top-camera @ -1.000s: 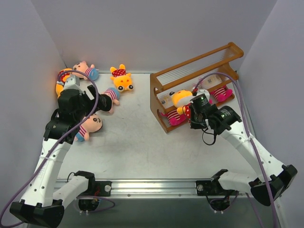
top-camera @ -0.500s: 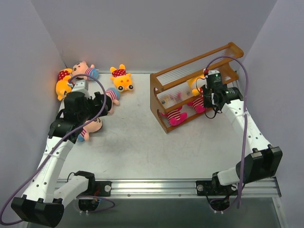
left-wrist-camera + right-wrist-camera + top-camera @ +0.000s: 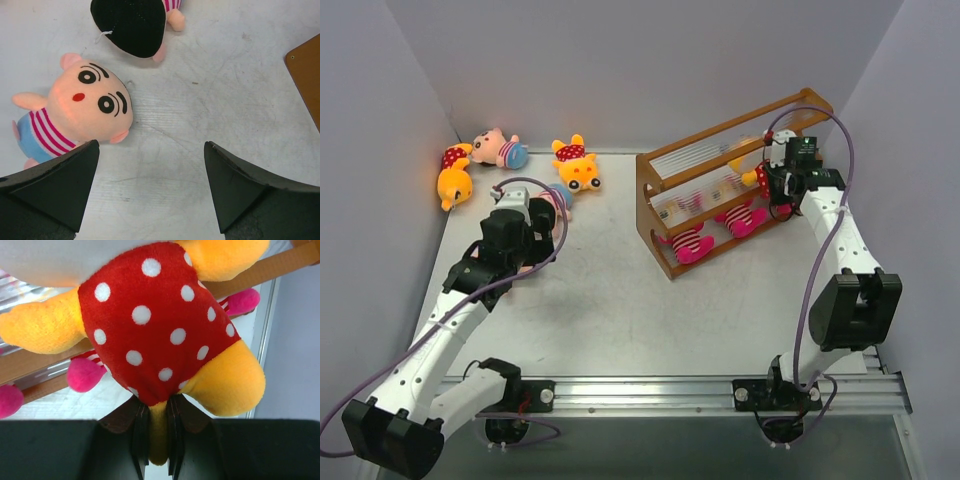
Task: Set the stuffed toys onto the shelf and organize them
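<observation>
While your right jaws are clenched on a low yellow tab of the polka-dot bear (image 3: pixel 155 320), that toy hangs against the right end of the shelf (image 3: pixel 651 190), its red spotted body across the brown rails; you cannot tell whether it rests on a tier. Three magenta-limbed dolls (image 3: pixel 692 245) lie side by side on the lowest tier. Your left jaws are released, spread wide above the surface (image 3: pixel 215 75), and a striped-shirt boy (image 3: pixel 87 107) lies face up just beside one finger (image 3: pixel 55 187). A second doll (image 3: pixel 132 22), seen black hair first, lies just beyond him. Toward the far left corner a loose bear (image 3: pixel 578 166), another bear (image 3: pixel 450 178) and another boy (image 3: pixel 498 148) lie on the surface
</observation>
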Controlling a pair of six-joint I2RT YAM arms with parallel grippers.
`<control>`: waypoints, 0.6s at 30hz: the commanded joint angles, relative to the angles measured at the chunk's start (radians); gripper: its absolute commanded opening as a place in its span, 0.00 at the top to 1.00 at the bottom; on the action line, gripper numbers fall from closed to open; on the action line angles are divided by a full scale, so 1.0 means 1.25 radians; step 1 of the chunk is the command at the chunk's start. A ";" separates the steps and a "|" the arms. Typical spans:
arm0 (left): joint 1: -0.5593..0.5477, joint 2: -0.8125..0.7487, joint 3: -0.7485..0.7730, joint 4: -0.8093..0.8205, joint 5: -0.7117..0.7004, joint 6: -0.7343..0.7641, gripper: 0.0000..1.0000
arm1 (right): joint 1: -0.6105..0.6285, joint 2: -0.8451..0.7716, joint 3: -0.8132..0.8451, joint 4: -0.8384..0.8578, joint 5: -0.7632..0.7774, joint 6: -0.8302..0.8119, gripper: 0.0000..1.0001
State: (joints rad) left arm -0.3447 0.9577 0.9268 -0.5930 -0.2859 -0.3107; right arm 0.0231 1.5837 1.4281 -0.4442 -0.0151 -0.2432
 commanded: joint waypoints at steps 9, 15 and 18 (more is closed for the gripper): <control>-0.011 -0.040 -0.010 0.042 -0.111 0.037 0.06 | -0.088 0.100 0.118 0.074 -0.070 -0.078 1.00; -0.013 -0.035 -0.012 0.042 -0.114 0.040 0.06 | -0.125 0.141 0.158 0.095 -0.079 -0.075 1.00; -0.014 -0.034 -0.013 0.041 -0.114 0.040 0.06 | -0.133 0.158 0.173 0.114 -0.079 -0.067 1.00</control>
State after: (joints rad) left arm -0.3546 0.9195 0.9085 -0.5793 -0.4099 -0.2752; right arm -0.1314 1.7763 1.5902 -0.3546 -0.0978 -0.3206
